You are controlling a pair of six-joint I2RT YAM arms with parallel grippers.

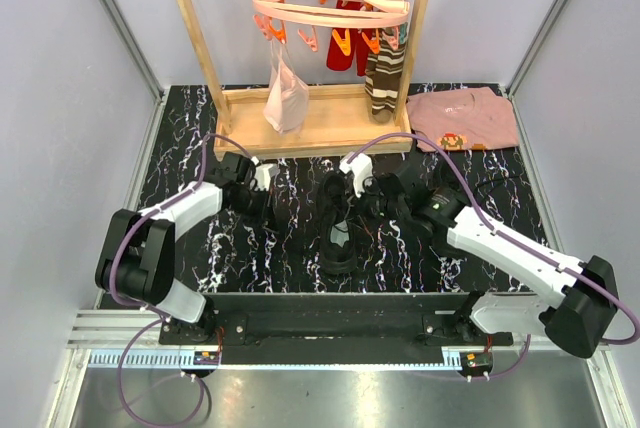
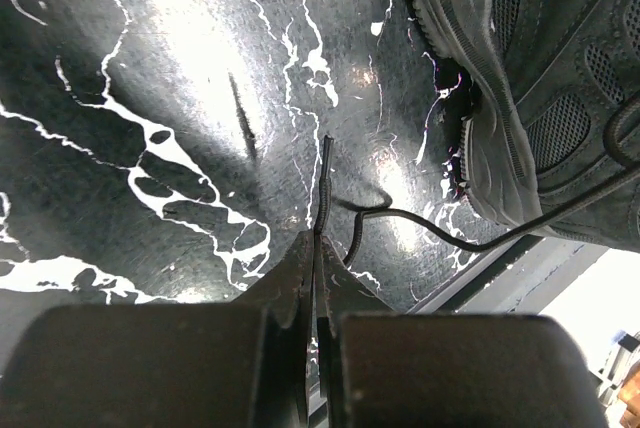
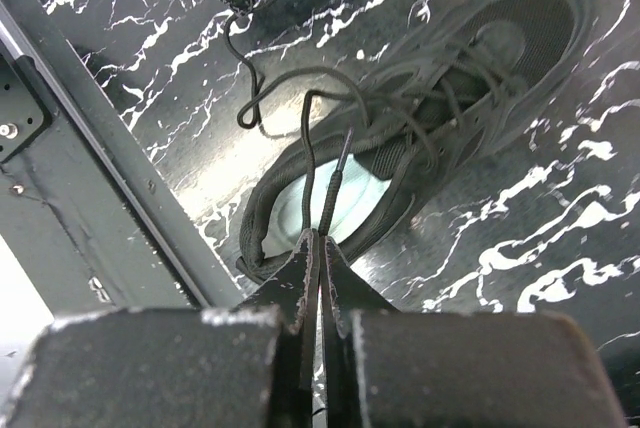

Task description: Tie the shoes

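Left wrist shows our left end effector (image 2: 318,248) clamped on one lace (image 2: 326,183) tip, the shoe (image 2: 540,78) just beside it on the table (image 2: 150,148). Crossing step now?

— Likely. Our right end effector (image 3: 320,243) pinches the other lace (image 3: 335,178). We'd cross them next, holding both taut.

Top external: looking down from high behind the near edge, taking in the whole table (image 1: 290,248). Wrist views: looking down from very close, both sharing one shoe (image 3: 430,118) with top.
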